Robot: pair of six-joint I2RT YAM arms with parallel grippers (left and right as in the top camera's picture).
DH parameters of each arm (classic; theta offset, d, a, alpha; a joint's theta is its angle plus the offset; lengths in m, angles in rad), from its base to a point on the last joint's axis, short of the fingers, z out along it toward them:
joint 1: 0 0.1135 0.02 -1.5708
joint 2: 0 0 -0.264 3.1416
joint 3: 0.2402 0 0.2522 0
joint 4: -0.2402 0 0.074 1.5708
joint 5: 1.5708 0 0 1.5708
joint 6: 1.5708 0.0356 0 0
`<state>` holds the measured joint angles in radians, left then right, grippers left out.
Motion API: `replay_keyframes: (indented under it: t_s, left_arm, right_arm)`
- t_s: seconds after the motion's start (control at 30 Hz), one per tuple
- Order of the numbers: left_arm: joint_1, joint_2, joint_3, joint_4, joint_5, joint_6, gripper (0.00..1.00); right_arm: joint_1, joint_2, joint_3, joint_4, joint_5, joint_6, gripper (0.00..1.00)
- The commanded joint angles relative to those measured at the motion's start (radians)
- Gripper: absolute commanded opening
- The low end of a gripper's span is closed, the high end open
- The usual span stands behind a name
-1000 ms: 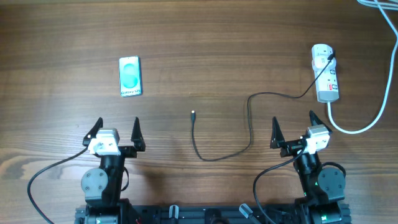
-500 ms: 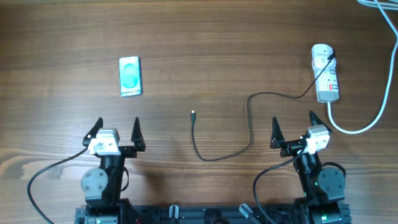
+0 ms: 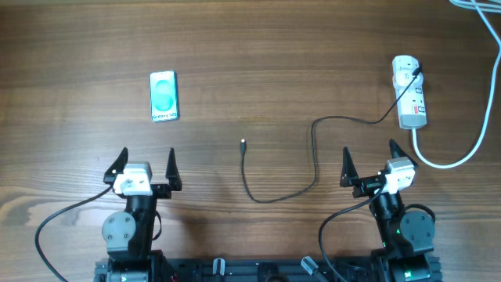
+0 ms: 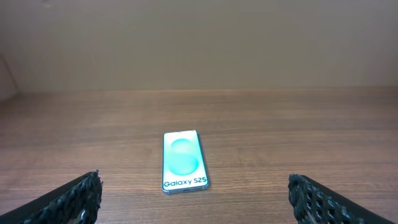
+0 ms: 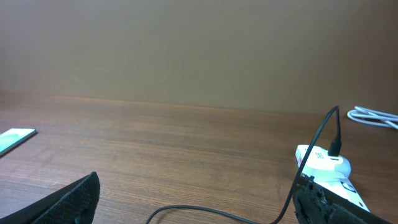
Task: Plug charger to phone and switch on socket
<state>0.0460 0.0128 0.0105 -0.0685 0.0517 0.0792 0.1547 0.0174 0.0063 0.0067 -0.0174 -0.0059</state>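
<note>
The phone [image 3: 163,96] lies flat at the table's left with its turquoise screen up; it also shows in the left wrist view [image 4: 183,162], straight ahead of my open, empty left gripper [image 3: 144,162]. The thin black charger cable [image 3: 313,149] runs from the white socket strip [image 3: 409,102] at the right, loops across the middle and ends in a small plug tip [image 3: 243,143]. My right gripper [image 3: 368,160] is open and empty, near the cable loop. In the right wrist view the cable [image 5: 205,211] and the socket [image 5: 326,163] show ahead.
A thick white cord [image 3: 462,160] curves from the socket strip toward the right edge and back corner; it also shows in the right wrist view [image 5: 373,117]. Both arm bases stand at the table's near edge.
</note>
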Motion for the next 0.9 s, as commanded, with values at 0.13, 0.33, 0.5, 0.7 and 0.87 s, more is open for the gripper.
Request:
replay_keyframes:
  t_s: [0.13, 0.33, 0.5, 0.7, 0.87]
  left_arm:
    - [-0.005, -0.006, 0.018, 0.053, 0.085, -0.075, 1.0]
    - [-0.005, 0.025, 0.264, -0.214, 0.091, -0.2, 1.0]
    - [-0.005, 0.274, 0.625, -0.391, 0.196, -0.198, 1.0]
    - [-0.005, 0.806, 1.208, -0.686, 0.28, -0.187, 1.0]
    - [-0.005, 1.232, 1.646, -0.962, 0.276, -0.142, 1.0]
  right_arm:
    - [0.004, -0.015, -0.002, 0.0, 0.018, -0.013, 0.99]
    - [0.004, -0.015, -0.002, 0.0, 0.018, -0.013, 1.0]
    - [0.004, -0.015, -0.002, 0.0, 0.018, -0.013, 1.0]
    - [0.004, -0.015, -0.002, 0.0, 0.018, -0.013, 0.99]
    - [0.004, -0.015, -0.002, 0.0, 0.018, -0.013, 1.0]
